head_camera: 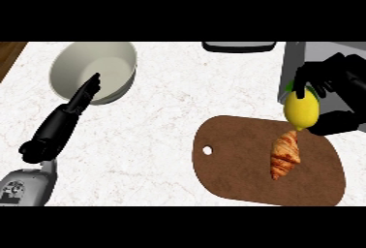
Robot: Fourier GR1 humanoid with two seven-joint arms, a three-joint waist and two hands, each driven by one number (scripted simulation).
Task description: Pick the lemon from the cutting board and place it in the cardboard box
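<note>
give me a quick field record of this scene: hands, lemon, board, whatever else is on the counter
right hand: curled round the lemon, above the board's far right edge
lemon: yellow, held, lifted off the board
cutting board: brown, rounded, hole near its left end
croissant: lying on the board
left hand: fingers straight, over the bowl's near rim
bowl: pale, far left
cardboard box: not identifiable in view

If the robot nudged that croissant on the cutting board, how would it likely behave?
The croissant looks flaky and layered, so it is probably light and easy to crush or shed crumbs. Its long, tapered shape lying flat on the cutting board suggests it would slide or pivot rather than roll. The right hand, curled round the lemon, hangs close above its tip.
</note>
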